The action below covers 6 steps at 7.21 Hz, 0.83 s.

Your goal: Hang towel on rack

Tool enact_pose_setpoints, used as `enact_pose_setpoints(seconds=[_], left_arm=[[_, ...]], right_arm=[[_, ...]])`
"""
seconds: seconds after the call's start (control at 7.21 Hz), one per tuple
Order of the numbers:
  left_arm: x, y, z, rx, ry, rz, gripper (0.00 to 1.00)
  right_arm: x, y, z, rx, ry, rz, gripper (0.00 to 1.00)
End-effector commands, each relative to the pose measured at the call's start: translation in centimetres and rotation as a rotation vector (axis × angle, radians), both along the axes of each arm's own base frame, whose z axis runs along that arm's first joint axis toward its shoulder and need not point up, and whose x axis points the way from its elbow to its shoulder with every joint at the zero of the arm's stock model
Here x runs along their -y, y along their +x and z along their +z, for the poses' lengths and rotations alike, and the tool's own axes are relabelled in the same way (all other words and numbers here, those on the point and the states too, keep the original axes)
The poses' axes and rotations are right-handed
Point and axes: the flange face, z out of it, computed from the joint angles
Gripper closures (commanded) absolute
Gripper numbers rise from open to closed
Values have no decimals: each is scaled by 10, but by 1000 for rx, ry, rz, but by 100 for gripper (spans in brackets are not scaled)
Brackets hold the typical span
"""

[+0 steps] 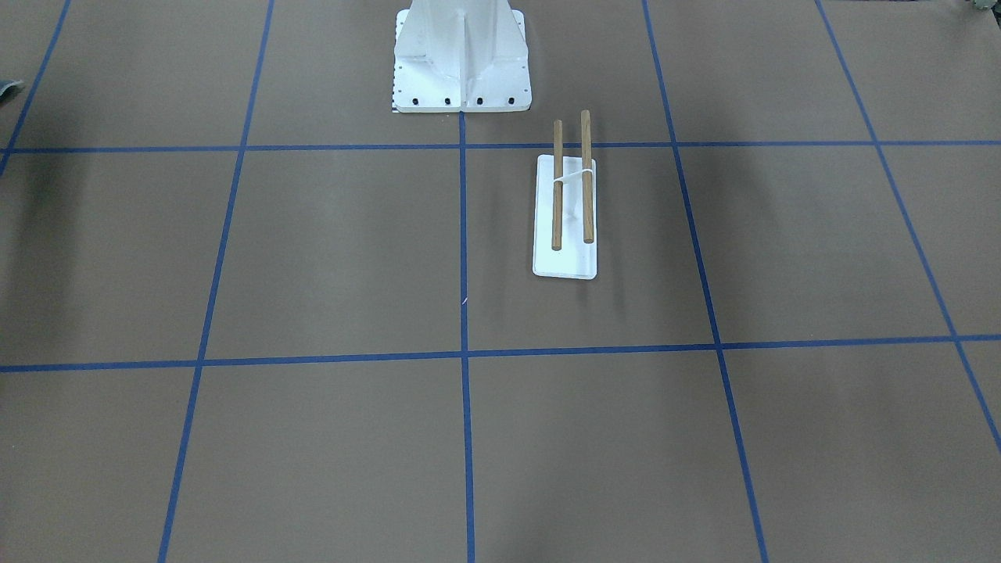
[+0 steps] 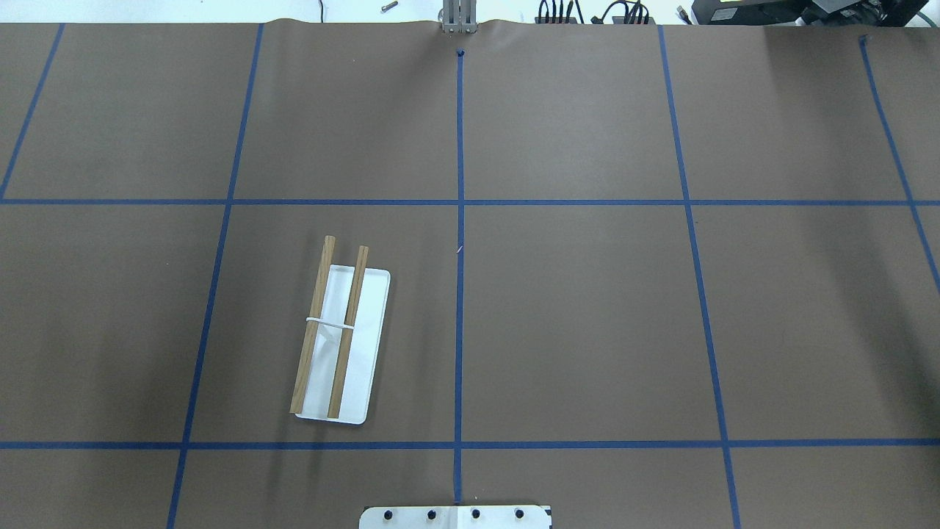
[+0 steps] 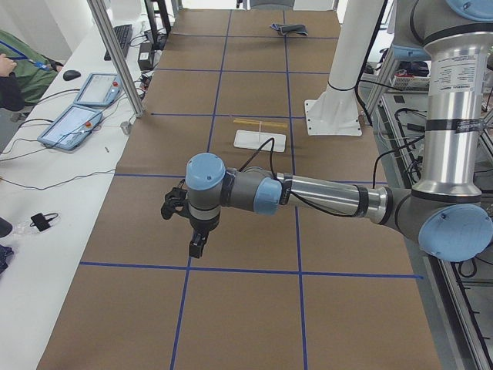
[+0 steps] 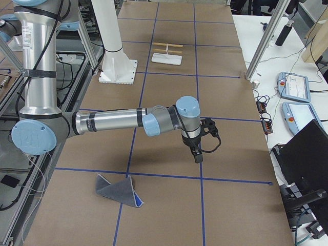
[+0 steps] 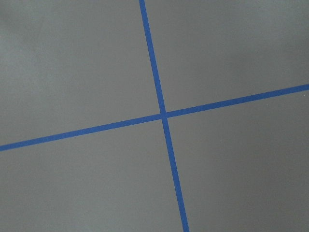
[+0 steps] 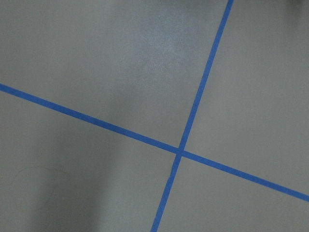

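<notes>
From the front, the rack stood bare. From above, its two rails lay side by side. From the left end, the left gripper hung over the table. From the right end, the towel lay crumpled near the right gripper, far from the rack. I could not tell if either one's fingers were open. It would be best to pinch one edge.

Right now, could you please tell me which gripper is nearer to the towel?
Right. The right gripper hangs above the table near the crumpled towel; the left gripper is at the table's opposite end, beyond the rack.
</notes>
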Motion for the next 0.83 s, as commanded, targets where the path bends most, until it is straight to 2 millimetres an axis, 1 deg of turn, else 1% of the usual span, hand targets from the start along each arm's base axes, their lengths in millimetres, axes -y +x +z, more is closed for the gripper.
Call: enact_pose_setpoints(seconds=[0.0, 0.14, 0.28, 0.42, 0.55, 0.69], left_arm=[[1, 0, 8, 0, 74, -5, 2], [2, 0, 9, 0, 76, -5, 2], [2, 0, 7, 0, 79, -3, 1], [2, 1, 6, -3, 81, -2, 1], [2, 1, 5, -4, 82, -2, 1], [2, 0, 5, -6, 84, -3, 1]], right_arm=[[-70, 2, 55, 33, 44, -9, 0], [-111, 4, 85, 65, -64, 44, 0], [-144, 4, 112, 58, -126, 40, 0], [-171, 7, 137, 52, -159, 41, 0], [-190, 9, 175, 53, -170, 46, 1], [-214, 7, 208, 124, -157, 32, 5]])
